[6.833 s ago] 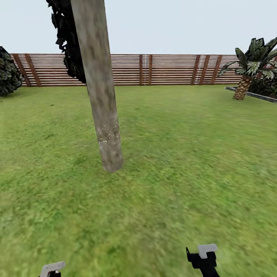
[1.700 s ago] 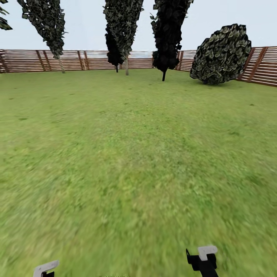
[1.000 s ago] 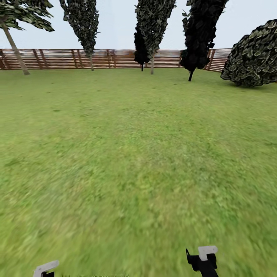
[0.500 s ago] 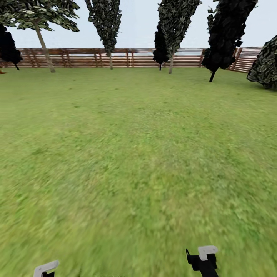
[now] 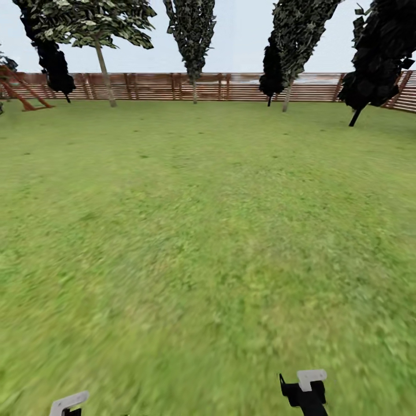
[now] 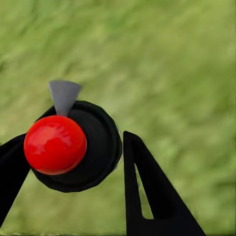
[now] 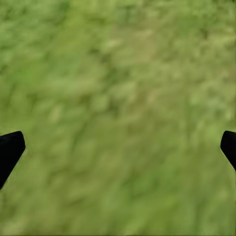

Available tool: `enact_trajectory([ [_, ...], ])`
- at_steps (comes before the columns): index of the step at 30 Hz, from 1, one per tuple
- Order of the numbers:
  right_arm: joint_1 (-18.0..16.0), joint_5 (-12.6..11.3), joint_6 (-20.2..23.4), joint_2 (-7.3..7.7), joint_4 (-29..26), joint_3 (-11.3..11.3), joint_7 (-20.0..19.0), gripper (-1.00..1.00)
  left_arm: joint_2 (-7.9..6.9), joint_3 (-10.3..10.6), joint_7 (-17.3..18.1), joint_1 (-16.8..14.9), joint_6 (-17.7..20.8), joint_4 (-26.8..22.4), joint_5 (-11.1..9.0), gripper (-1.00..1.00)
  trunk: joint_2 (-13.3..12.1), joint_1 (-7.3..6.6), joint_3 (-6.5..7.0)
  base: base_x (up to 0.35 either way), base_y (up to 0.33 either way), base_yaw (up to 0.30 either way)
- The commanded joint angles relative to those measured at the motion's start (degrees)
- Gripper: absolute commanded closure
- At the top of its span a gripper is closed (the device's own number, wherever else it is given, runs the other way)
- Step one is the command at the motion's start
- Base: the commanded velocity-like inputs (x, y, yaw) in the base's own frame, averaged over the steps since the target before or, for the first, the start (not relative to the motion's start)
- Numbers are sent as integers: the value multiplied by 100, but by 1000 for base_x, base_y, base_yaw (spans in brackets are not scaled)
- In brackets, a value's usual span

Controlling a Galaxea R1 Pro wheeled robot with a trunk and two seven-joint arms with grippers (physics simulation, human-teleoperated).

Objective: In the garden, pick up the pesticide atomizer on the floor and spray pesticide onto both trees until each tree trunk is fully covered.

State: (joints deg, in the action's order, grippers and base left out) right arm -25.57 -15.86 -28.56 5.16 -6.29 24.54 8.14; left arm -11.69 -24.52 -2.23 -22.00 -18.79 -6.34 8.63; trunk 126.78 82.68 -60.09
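Turning left across the lawn [image 5: 208,242], the robot has swung its head view: the thick grey trunk that stood near a few seconds ago is gone from sight, the dark narrow trees [image 5: 193,34] along the far fence [image 5: 156,86] have slid rightward, and a red-brown frame has come in at far left. That suggests it is leaving one trunk to look for the other, which is not among the trees ahead. The sprayer [image 6: 73,147], with its black body, red round cap and grey nozzle, sits pinched between the fingers of the left hand [image 6: 73,162]. The right hand [image 7: 118,147] hangs spread wide over bare grass, holding nothing. No brand, label or writing can be read on anything here.
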Motion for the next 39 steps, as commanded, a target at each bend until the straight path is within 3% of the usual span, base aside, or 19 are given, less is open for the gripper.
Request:
enact_trajectory([
  [1,0,-32,-9,3,-3,51,29,-100,1,-28,-23,-6,-24,10,59,100,2,-1,-4,0,0,282],
  [9,0,-32,-9,3,-3,51,29,-100,6,-27,-23,-6,-20,17,59,100,2,-1,-4,15,0,282],
  [16,0,-32,-9,3,-2,51,29,-100,1,-55,-39,-6,-20,27,-1,100,2,-1,-4,275,113,282],
  [29,0,-32,-9,1,-3,51,29,-100,1,-36,-22,-6,-20,32,68,100,2,-1,-4,59,33,282],
  [39,0,-32,-17,1,-3,51,29,-100,5,-36,-41,-6,-19,35,18,100,2,-1,-4,310,87,282],
])
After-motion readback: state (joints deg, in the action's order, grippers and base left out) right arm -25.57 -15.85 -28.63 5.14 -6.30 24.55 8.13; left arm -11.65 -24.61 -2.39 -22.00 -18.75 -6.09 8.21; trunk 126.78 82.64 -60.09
